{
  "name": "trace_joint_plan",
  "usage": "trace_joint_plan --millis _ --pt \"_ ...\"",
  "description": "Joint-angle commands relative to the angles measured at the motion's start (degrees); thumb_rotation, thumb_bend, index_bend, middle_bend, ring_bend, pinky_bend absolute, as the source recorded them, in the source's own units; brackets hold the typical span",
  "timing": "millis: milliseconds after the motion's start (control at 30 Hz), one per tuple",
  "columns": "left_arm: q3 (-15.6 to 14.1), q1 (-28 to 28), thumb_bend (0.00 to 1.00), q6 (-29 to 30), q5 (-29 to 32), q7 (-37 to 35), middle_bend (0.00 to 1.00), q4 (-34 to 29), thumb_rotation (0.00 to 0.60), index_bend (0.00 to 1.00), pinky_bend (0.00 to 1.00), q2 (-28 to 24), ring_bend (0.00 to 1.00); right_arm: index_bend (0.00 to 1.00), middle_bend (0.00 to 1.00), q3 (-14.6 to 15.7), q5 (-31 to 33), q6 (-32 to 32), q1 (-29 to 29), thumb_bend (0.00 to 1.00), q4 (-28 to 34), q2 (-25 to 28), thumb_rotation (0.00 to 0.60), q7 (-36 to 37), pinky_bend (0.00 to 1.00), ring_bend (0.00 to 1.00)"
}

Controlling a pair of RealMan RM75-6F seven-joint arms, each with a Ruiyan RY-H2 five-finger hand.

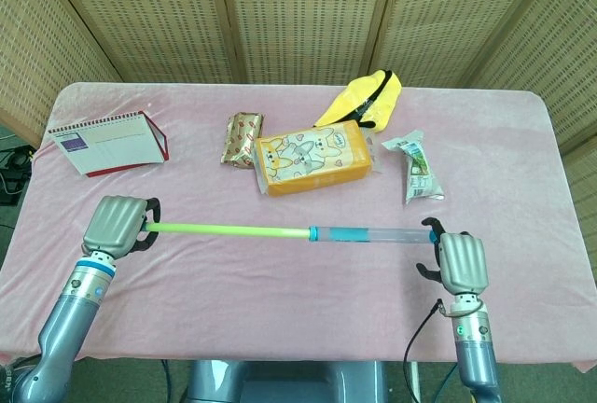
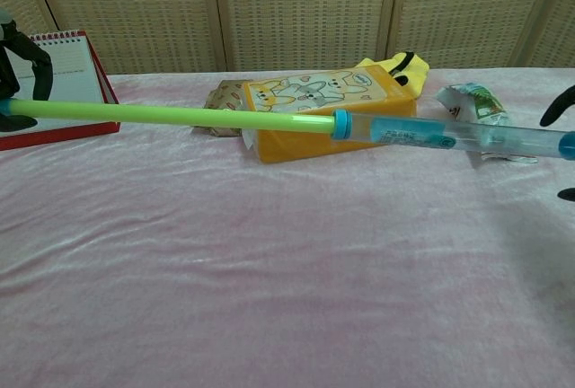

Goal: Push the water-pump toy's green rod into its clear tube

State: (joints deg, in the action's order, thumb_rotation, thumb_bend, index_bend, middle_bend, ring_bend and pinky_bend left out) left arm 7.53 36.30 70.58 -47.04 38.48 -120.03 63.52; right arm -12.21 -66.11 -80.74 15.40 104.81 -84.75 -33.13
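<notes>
With the left hand [image 1: 117, 224] fingers gripping the green rod [image 1: 229, 229] and the right hand [image 1: 461, 261] fingers open around the clear tube [image 1: 382, 233] end, both raised off the desk, the next move is pushing them together.

Table draped in pink velvety cloth [image 1: 522, 156].
We see a red-edged spiral notepad [image 1: 107, 145], orange rabbit-print box [image 1: 312, 158], yellow pouch [image 1: 366, 97] and snack packets [image 1: 417, 169] lying on it.

I see open pink cloth [image 1: 280, 282] on near side of green rod [image 1: 229, 229]. Beyond it, yellow box [image 1: 312, 159], foil pack [image 1: 242, 139] and snack bag [image 1: 417, 168] crowd path; notepad [image 1: 107, 144] stands beyond left hand [image 1: 117, 225].
</notes>
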Motion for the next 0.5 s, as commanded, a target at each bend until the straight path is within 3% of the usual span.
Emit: trace_joint_plan --millis 33,200,500 --pt "-0.2 0.0 0.73 0.0 -0.3 -0.2 0.93 -0.2 0.6 0.85 0.79 -0.3 0.82 0.44 0.97 -0.5 -0.1 -0.4 0.6 0.33 -1.1 -0.7 0.6 -0.4 0.6 0.93" --pt "-0.4 -0.1 0.73 -0.2 -0.7 -1.0 0.93 -0.4 0.6 0.85 0.79 -1.1 0.82 0.53 1.0 -1.5 0.5 -0.7 1.4 0.37 -2.8 -1.5 0.6 0.1 0.62 0.96" --pt "-0.8 0.1 0.73 -0.9 -0.8 -2.0 0.93 -0.2 0.6 0.85 0.79 -1.6 0.82 0.6 1.0 -2.0 0.7 -1.1 2.3 0.41 -4.8 -2.4 0.6 0.5 0.62 0.97"
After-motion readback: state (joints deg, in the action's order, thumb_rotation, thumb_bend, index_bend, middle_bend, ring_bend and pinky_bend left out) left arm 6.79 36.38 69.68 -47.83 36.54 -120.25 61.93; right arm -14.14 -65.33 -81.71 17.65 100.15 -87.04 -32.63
